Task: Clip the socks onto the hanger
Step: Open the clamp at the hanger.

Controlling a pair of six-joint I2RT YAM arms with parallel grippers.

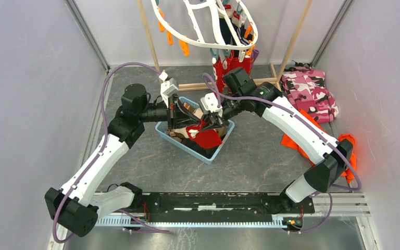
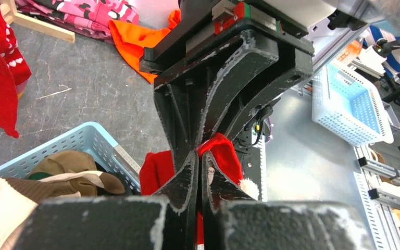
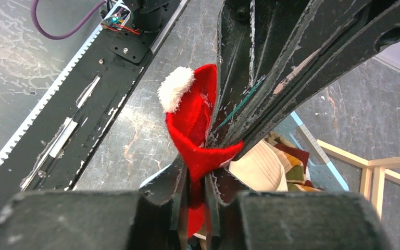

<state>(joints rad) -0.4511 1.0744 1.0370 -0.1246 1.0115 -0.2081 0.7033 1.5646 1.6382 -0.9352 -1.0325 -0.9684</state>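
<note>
Grey tabletop [image 1: 255,156], blue basket [image 1: 212,155]: left tool [image 2: 198,161] and right tool [image 3: 198,174] both pinching red sock [image 1: 209,138], tips meeting above basket.

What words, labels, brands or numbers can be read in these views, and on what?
None: no text is legible in any view. The hanger, the blue basket and the red sock show no lettering.

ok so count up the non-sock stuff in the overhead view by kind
grippers: 2, left gripper and right gripper, both shut on one red sock
blue basket: 1
white hanger: 1
wooden rack: 1
pink camouflage garment: 1
orange cloth: 1
total: 7
</note>
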